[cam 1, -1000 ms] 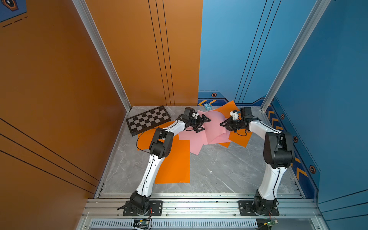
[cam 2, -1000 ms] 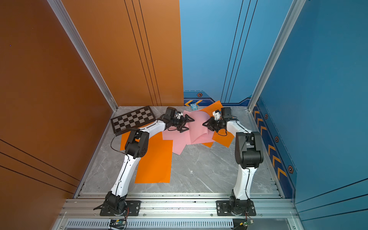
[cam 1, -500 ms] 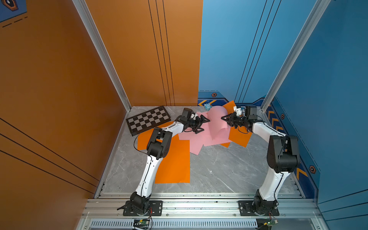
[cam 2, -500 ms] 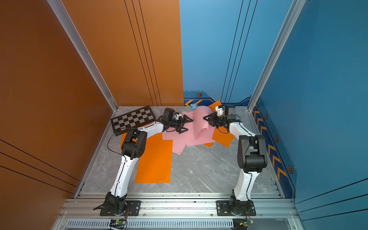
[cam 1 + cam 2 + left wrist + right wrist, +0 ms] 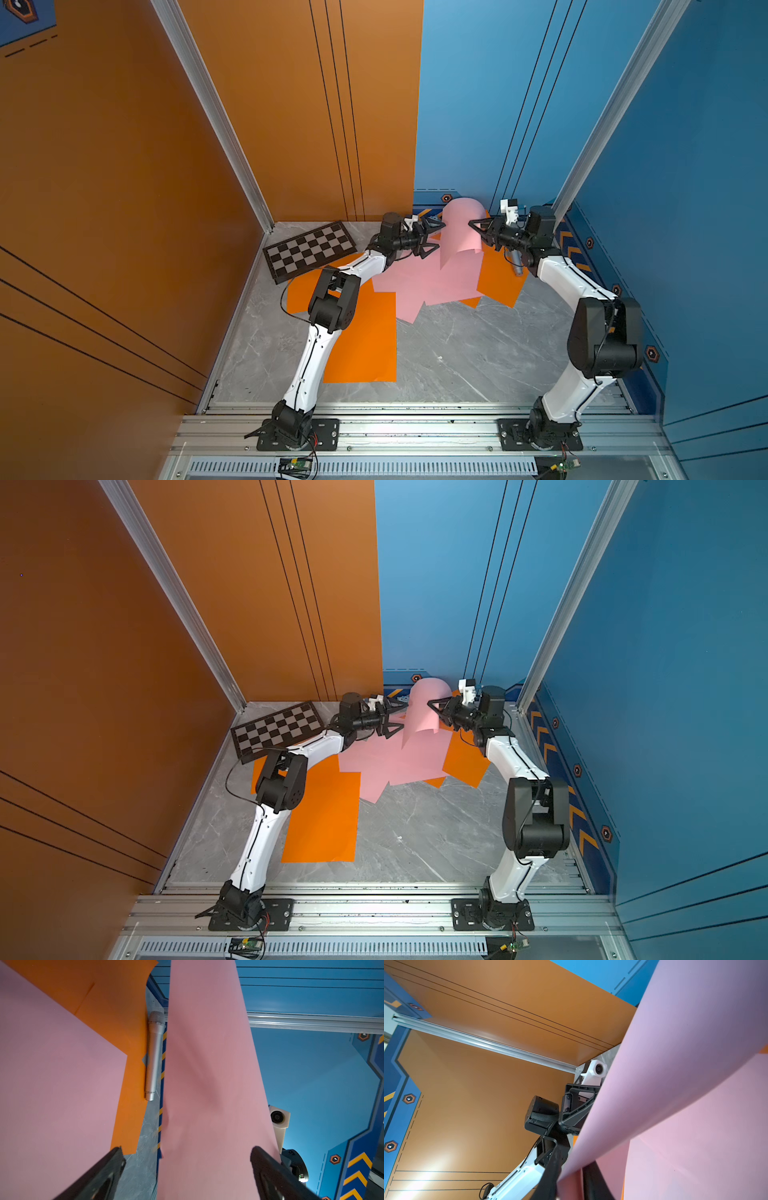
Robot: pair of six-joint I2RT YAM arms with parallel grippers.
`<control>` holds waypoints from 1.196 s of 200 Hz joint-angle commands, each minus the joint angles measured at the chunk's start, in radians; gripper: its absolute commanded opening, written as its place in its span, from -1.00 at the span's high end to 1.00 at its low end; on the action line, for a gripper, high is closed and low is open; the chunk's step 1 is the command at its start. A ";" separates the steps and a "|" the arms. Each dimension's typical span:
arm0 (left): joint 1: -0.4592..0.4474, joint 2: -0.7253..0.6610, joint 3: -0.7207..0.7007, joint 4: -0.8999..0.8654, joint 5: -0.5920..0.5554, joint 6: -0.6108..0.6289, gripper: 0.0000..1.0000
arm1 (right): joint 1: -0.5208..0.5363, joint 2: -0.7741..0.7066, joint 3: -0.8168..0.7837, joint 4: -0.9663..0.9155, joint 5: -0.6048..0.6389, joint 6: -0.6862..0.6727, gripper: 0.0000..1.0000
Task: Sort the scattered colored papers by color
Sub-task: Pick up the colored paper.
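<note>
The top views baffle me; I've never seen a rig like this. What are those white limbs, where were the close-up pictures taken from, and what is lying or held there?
The limbs are two robot arms, each ending in a black pincer. Both top views look down from above. Each close-up comes from a camera on one arm's wrist. On the grey table lie orange sheets, flat pink sheets, a checkered board and a silver microphone. The right pincer grips the curled pink sheet, lifted off the pile. The left pincer is open beside it, holding nothing.
</note>
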 commanded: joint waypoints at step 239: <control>-0.015 -0.069 -0.077 0.394 0.028 -0.173 1.00 | -0.072 -0.140 -0.161 -0.316 0.123 -0.288 -0.33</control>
